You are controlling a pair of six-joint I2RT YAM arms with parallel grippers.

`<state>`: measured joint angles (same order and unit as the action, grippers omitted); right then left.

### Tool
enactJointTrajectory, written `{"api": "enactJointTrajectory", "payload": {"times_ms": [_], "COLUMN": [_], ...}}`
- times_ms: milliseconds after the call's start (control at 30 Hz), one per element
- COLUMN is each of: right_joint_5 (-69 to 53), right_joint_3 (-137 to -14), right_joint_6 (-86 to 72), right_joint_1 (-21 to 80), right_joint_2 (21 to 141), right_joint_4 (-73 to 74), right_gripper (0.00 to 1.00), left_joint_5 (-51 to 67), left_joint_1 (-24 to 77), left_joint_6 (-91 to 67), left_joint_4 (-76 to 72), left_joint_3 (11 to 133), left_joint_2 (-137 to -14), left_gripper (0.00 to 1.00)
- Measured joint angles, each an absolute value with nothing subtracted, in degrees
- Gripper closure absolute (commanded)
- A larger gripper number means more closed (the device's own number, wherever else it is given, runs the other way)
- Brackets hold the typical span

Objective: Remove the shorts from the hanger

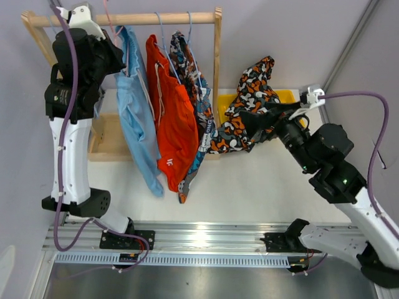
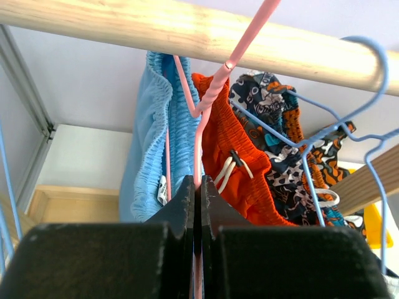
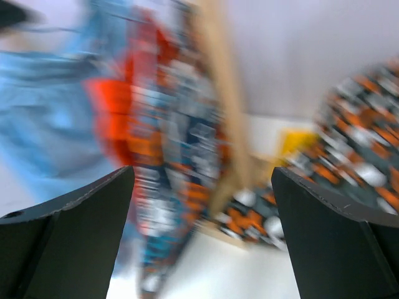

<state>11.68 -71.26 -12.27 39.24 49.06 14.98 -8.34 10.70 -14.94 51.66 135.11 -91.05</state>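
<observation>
Three pairs of shorts hang on hangers from the wooden rail [image 1: 156, 18]: light blue [image 1: 138, 118], plain orange with a drawstring [image 1: 176, 128], and blue-orange-white print [image 1: 201, 118]. My left gripper [image 2: 199, 187] is up at the rail [image 1: 114, 48], shut on the pink hanger [image 2: 215, 87] that runs through the light blue shorts' waistband [image 2: 153, 124]. The orange-grey-white camouflage shorts [image 1: 252, 103] are off the rail, heaped right of the rack. My right gripper [image 1: 252, 126] is beside them, open and empty; its wrist view is motion-blurred [image 3: 202, 205]. The dark navy shorts are not in view.
A yellow bin [image 1: 287, 96] lies under the camouflage shorts. A wooden tray [image 1: 109, 140] forms the rack's base on the left. The rack's right post [image 1: 217, 68] stands between the hanging shorts and my right gripper. Blue hangers [image 2: 368, 93] hang on the rail.
</observation>
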Motion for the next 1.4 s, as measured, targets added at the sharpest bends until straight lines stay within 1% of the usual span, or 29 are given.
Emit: {"api": "enactJointTrajectory", "payload": {"times_ms": [33, 167, 233, 300, 433, 600, 733, 867, 933, 967, 1000, 1033, 1067, 1200, 1400], "right_joint_5": [11.8, 18.5, 21.8, 24.3, 26.2, 26.5, 26.8, 28.8, 30.2, 30.8, 30.8, 30.8, 30.8, 35.2, 41.8], "right_joint_3": [-74.0, -86.0, -91.2, -96.9, -104.7, -112.7, -116.8, -120.9, -122.8, -123.3, -123.5, -123.5, -123.5, -120.7, -106.5], "right_joint_6": [-11.6, -6.6, -4.3, -3.0, -2.9, -3.5, -4.4, -4.5, -4.2, -3.9, -3.8, -3.7, -4.1, -6.9, -9.0], "right_joint_1": [42.1, 65.1, 73.8, 79.6, 83.1, 82.8, 81.6, 79.9, 79.3, 79.1, 79.0, 79.1, 79.3, 80.9, 86.2], "right_joint_2": [50.4, 60.3, 66.7, 74.7, 90.5, 106.1, 111.8, 114.6, 115.4, 115.6, 115.6, 115.6, 115.6, 114.8, 107.9], "right_joint_4": [14.5, 12.3, 11.0, 10.0, 9.0, 11.4, 12.0, 11.2, 10.6, 10.2, 9.7, 9.3, 9.2, 7.4, 1.3], "right_gripper": [0.01, 0.01, 0.00, 0.01, 0.01, 0.00, 0.01, 0.01, 0.19, 0.36, 0.78, 0.96, 1.00, 1.00, 1.00], "left_joint_5": [-8.5, -8.9, -8.9, -8.9, -8.9, -8.6, -8.0, -7.1, -6.8, -6.8, -6.8, -6.8, -6.9, -8.2, -7.0], "left_joint_1": [10.7, 10.9, 10.9, 10.9, 10.9, 10.9, 10.9, 11.0, 11.0, 11.0, 11.0, 11.0, 11.0, 11.0, 12.3], "left_joint_6": [-15.0, -15.0, -15.0, -15.0, -15.2, -15.2, -15.5, -16.1, -16.5, -16.5, -16.9, -17.2, -17.8, -18.4, -18.8], "left_joint_4": [51.8, 51.7, 51.8, 51.9, 52.1, 53.4, 53.8, 54.1, 54.2, 54.2, 54.2, 53.7, 53.3, 53.4, 63.0], "left_joint_3": [135.0, 133.0, 131.6, 130.8, 128.4, 126.5, 124.4, 121.4, 120.4, 120.1, 119.9, 119.7, 119.6, 119.6, 120.6], "left_joint_2": [-90.3, -87.0, -85.6, -84.6, -83.1, -81.7, -79.3, -75.2, -73.0, -72.3, -71.6, -71.1, -70.8, -70.3, -71.7], "left_gripper": [1.00, 1.00, 1.00, 1.00, 1.00, 1.00, 1.00, 1.00, 1.00, 1.00, 1.00, 1.00, 1.00, 1.00, 1.00]}}
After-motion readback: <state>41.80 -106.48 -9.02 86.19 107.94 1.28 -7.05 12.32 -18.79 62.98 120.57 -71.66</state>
